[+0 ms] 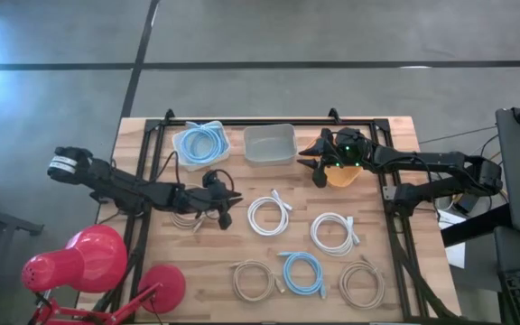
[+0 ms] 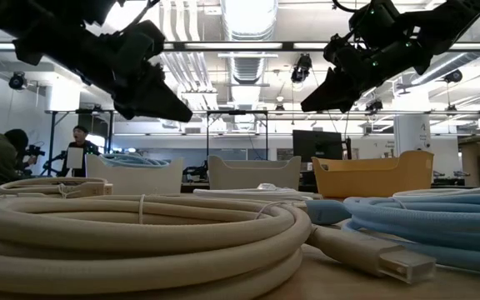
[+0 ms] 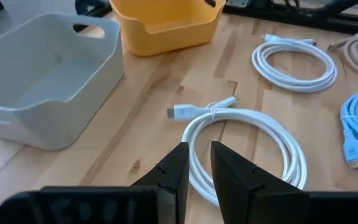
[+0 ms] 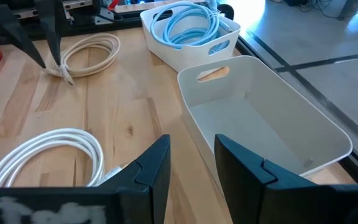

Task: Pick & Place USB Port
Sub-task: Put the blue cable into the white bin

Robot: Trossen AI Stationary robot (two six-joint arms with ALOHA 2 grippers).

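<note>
Several coiled USB cables lie flat on the wooden table: two white coils (image 1: 269, 215) (image 1: 334, 233), a blue coil (image 1: 302, 273) and three beige ones (image 1: 253, 280) (image 1: 361, 284) (image 1: 188, 219). At the far edge stand a white bin with a blue cable (image 1: 201, 144), an empty grey bin (image 1: 269, 144) and a yellow bin (image 1: 346, 173). My left gripper (image 1: 227, 208) hovers open between the beige coil and the white coil (image 3: 247, 143), holding nothing. My right gripper (image 1: 314, 170) hangs open beside the yellow bin, facing the grey bin (image 4: 260, 118).
A red desk lamp (image 1: 88, 262) stands at the table's near left corner. A black frame rail (image 1: 269, 122) runs along the far edge behind the bins. Bare wood shows between the bins and the coils (image 1: 242, 181). People sit in the room beyond (image 2: 7, 154).
</note>
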